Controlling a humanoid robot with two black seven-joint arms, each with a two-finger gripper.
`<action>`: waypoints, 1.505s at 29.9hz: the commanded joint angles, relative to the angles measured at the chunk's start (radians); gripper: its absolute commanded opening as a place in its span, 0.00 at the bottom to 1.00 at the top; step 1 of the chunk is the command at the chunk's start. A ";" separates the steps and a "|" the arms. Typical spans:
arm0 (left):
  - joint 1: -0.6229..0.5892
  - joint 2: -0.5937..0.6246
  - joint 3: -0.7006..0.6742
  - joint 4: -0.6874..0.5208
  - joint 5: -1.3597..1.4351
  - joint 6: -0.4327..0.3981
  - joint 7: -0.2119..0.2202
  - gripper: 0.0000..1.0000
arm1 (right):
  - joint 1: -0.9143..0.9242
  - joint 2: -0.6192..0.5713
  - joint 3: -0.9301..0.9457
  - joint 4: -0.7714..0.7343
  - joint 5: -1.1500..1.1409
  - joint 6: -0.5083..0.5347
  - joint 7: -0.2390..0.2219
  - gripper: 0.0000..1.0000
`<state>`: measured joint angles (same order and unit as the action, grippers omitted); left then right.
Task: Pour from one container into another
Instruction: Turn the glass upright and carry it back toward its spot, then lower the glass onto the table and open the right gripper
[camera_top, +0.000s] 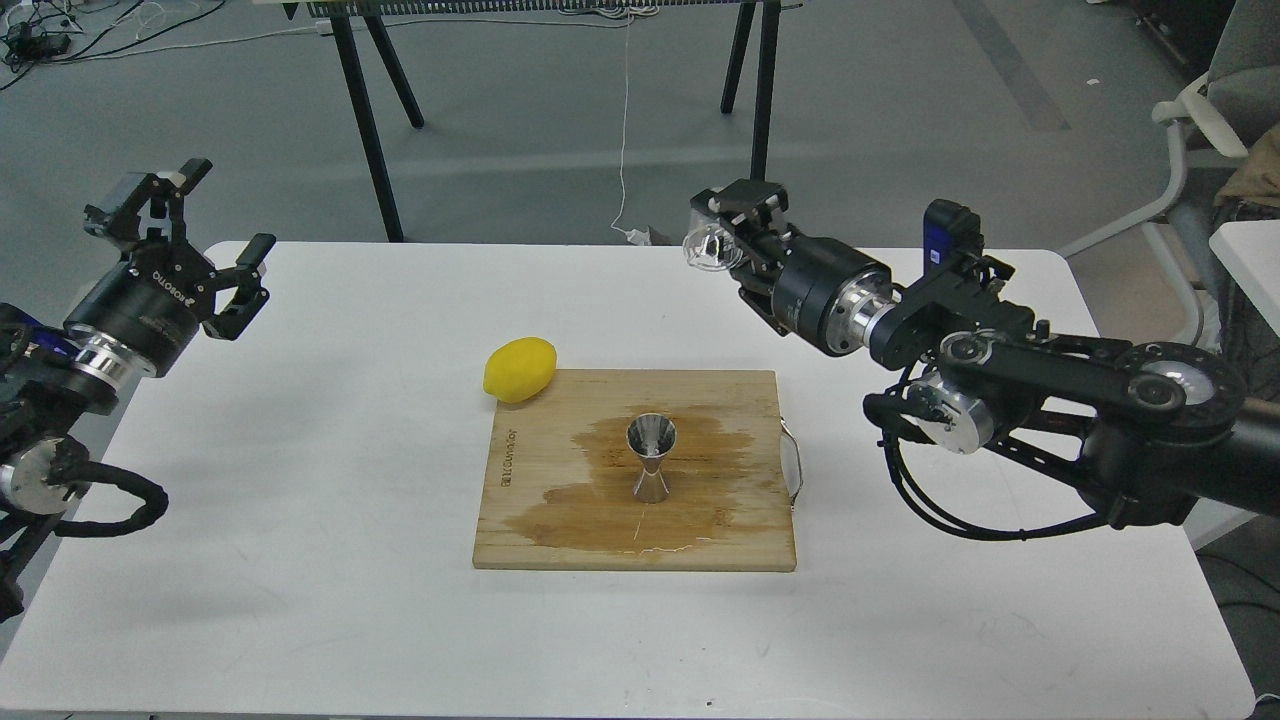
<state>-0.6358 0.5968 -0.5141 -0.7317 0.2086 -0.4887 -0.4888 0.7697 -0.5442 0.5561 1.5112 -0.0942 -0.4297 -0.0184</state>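
A shiny steel jigger (651, 458) stands upright in the middle of a wooden board (760, 545), in a dark wet patch. My right gripper (722, 240) is raised well above the table's far edge, up and to the right of the jigger. It is shut on a small clear cup (704, 250), which lies tipped with its round rim facing left. My left gripper (215, 238) hovers open over the table's far left corner, holding nothing.
A yellow lemon (519, 369) lies on the white table (300, 500), touching the board's far left corner. A thin wire handle (795, 465) sticks out of the board's right edge. Black table legs and a chair stand beyond the table.
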 joint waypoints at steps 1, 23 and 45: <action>0.001 0.001 0.000 0.000 0.002 0.000 0.000 0.92 | -0.140 0.016 0.232 -0.118 0.232 0.002 -0.003 0.38; 0.005 -0.017 0.000 0.002 0.003 0.000 0.000 0.92 | -0.567 0.082 0.682 -0.364 0.755 -0.059 -0.014 0.38; 0.005 -0.022 0.000 0.002 0.003 0.000 0.000 0.92 | -0.586 0.138 0.657 -0.410 0.746 -0.059 -0.015 0.55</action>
<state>-0.6317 0.5748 -0.5127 -0.7301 0.2117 -0.4887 -0.4887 0.1841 -0.4132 1.2134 1.1024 0.6547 -0.4888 -0.0353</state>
